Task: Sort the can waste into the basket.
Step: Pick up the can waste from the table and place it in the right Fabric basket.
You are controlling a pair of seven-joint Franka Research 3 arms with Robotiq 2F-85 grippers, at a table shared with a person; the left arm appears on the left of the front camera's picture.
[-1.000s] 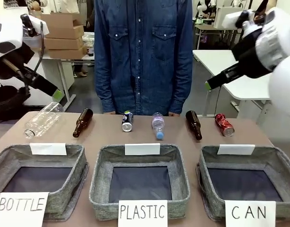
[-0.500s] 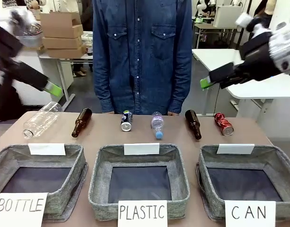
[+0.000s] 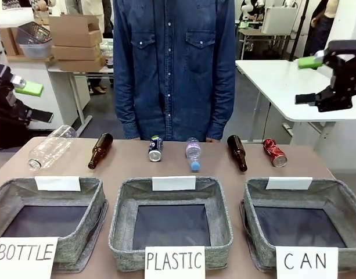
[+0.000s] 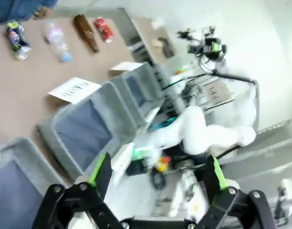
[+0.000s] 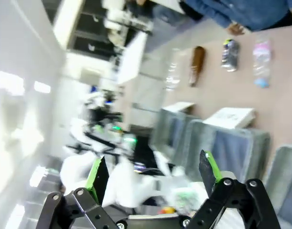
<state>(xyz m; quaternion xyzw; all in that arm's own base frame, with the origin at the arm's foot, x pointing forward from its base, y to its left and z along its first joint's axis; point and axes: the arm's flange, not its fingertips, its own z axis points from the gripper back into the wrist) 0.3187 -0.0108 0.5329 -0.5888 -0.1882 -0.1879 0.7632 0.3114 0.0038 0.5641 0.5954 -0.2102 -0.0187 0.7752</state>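
Note:
Two cans lie on the far side of the brown table: a dark blue-black can (image 3: 156,148) in front of the person and a red can (image 3: 274,152) at the right. The grey CAN basket (image 3: 256,203) stands at the front right, with nothing in it. My left gripper (image 3: 32,102) hangs open at the left edge, high above the table. My right gripper (image 3: 308,80) is open too, up at the right edge, well above the red can. The left wrist view shows its gripper (image 4: 157,174) open, with the dark can (image 4: 15,38) and the red can (image 4: 104,28) far off. The right wrist view shows its gripper (image 5: 153,171) open, with the dark can (image 5: 230,55) far off.
Between the cans lie a small clear plastic bottle (image 3: 193,154) and a brown glass bottle (image 3: 237,153). Another brown bottle (image 3: 100,150) and a large clear bottle (image 3: 50,148) lie at the left. Baskets signed PLASTIC (image 3: 122,226) and BOTTLE (image 3: 99,203) stand beside the CAN basket. A person (image 3: 175,64) stands at the far edge.
Both arms have drawn back and up towards the picture's sides, and their grippers have turned. The cans, bottles and baskets have not moved.

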